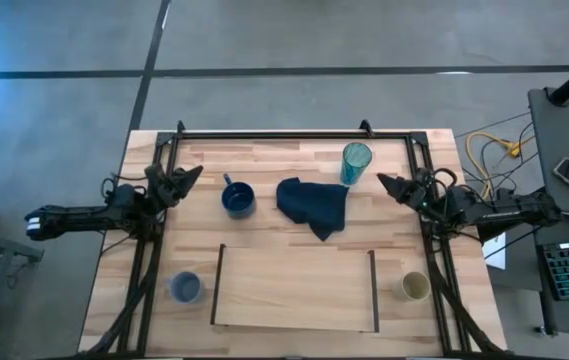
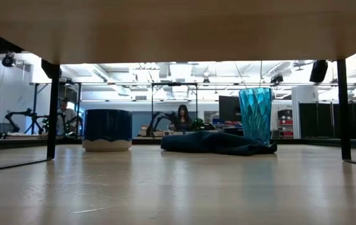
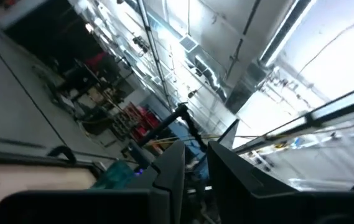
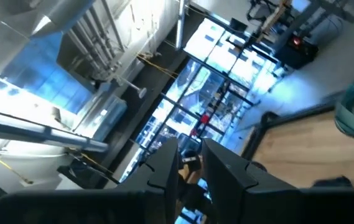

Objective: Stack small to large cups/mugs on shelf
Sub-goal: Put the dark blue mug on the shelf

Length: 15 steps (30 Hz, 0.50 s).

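Observation:
The dark blue handled mug (image 1: 238,198) (image 2: 107,129) stands upright on its base at the table's far left-centre. The tall teal tumbler (image 1: 356,162) (image 2: 255,114) stands upright at the far right-centre. The small grey-blue cup (image 1: 185,287) stands left of the shelf (image 1: 294,288), and the small beige cup (image 1: 415,287) stands right of it. The shelf is a light-wood board with dark rails on its short sides, at the near middle. My left gripper (image 1: 188,177) is slightly open at the far left edge, and my right gripper (image 1: 388,183) is slightly open at the far right edge. Both are empty.
A crumpled dark blue cloth (image 1: 314,205) (image 2: 215,142) lies between the mug and the tumbler. A black frame (image 1: 294,133) runs along the table's far edge and down both sides. In the low view, the shelf board (image 2: 178,31) spans overhead on dark legs. People sit in the room beyond (image 2: 182,116).

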Motion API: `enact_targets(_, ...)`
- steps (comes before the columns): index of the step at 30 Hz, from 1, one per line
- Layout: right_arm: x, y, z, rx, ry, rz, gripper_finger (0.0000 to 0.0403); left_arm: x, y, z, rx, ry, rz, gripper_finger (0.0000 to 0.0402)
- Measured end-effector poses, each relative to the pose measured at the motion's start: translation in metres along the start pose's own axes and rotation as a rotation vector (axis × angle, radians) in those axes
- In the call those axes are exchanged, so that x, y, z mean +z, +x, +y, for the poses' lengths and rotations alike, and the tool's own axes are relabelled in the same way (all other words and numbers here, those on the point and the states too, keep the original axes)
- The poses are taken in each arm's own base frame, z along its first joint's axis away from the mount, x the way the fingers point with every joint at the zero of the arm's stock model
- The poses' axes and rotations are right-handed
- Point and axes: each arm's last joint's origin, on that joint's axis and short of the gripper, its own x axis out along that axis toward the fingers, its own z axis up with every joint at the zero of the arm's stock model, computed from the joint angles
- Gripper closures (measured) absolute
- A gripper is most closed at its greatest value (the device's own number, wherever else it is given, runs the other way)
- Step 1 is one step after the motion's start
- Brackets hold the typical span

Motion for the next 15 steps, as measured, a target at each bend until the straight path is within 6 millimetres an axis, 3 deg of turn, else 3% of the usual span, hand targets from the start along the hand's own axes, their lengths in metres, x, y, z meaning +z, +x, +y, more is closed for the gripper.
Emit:
enact_targets(10,0.000,0.000,0.000,0.004,-0.001,-0.002,0.0335,0.004,0.000,-0.002,0.016,0.158,-0.051,0.0345)
enact_targets(15,0.001,0.002,0.006,0.074,0.063,0.015,0.0335,0.027,0.003,-0.026,-0.118,0.191,-0.168,0.0345)
